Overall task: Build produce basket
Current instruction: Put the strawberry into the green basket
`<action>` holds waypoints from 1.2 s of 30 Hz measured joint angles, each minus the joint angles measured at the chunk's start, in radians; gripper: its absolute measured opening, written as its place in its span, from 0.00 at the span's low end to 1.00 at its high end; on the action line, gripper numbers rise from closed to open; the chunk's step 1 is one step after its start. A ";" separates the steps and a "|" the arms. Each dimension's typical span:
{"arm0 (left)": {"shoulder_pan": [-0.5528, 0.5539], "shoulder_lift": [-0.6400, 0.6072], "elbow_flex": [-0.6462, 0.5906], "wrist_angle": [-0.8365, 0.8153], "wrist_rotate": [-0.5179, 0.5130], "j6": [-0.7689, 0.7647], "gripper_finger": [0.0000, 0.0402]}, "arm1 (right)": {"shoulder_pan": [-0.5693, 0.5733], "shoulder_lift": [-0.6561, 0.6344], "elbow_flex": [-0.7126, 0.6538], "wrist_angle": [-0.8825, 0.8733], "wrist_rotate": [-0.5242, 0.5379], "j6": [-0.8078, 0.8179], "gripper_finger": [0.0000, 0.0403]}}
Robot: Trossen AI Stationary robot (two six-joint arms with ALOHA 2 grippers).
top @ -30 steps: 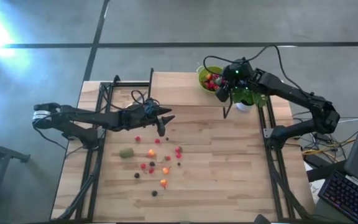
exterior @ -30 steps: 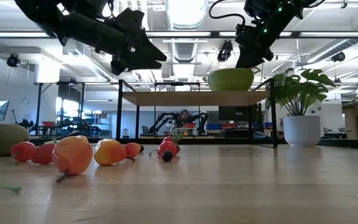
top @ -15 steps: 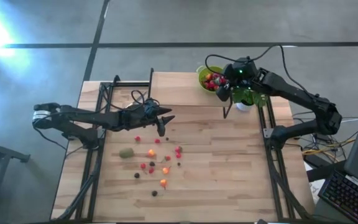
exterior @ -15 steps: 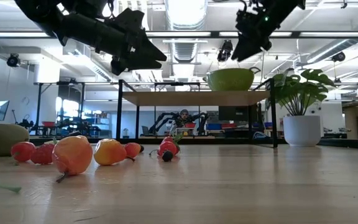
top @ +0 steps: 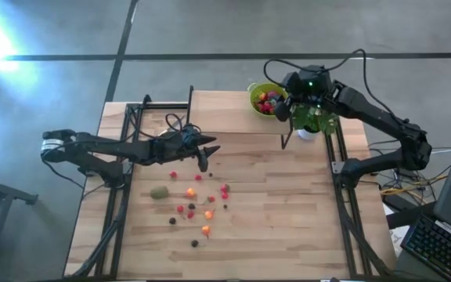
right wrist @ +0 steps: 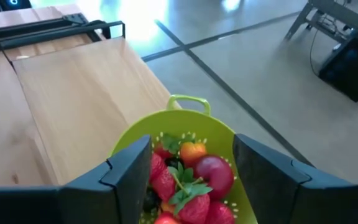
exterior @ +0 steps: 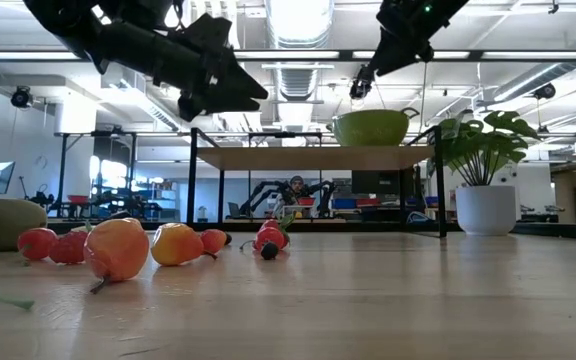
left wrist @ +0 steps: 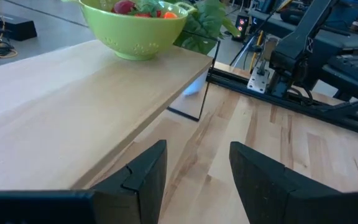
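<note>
**Right hand above the green colander, left hand waiting near the loose fruit**

I take the lime-green bowl-shaped colander (top: 265, 99) as my landmark; it sits on a raised pale wooden shelf (top: 225, 111) at the far edge of the light wooden plank table (top: 288, 219).

My right arm reaches in from the table's right side, and its hand (top: 283, 107) hangs above the colander's rim on the side toward the plant. In my right wrist view its two dark fingers (right wrist: 129, 171) stand well apart with nothing between them, framing the strawberries and other red and orange fruit (right wrist: 191, 177) piled in the colander.

My left arm stretches across the table well away from the colander, on the left. Its hand (top: 203, 159) hovers over the boards, fingers (left wrist: 143, 174) partly spread and holding nothing.

A green leafy plant in a white pot (top: 310, 124) stands just beside the colander, to its right.

The brownish-green oval fruit (top: 159, 192) lies on the table, far from the colander and near the left hand.

The small red, orange and dark berries (top: 198, 207) are scattered beside that oval fruit, well apart from the colander.
</note>
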 joint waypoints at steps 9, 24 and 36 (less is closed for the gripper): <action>-0.003 -0.005 0.000 -0.068 0.048 0.042 0.45 | 0.000 0.000 0.001 -0.001 0.000 0.000 0.50; -0.071 -0.228 0.001 -0.444 0.046 0.016 0.45 | 0.000 0.000 0.000 -0.002 0.000 0.000 0.43; -0.166 -0.275 0.001 -0.807 0.040 -0.105 0.45 | 0.000 0.000 0.000 -0.002 0.000 0.000 0.35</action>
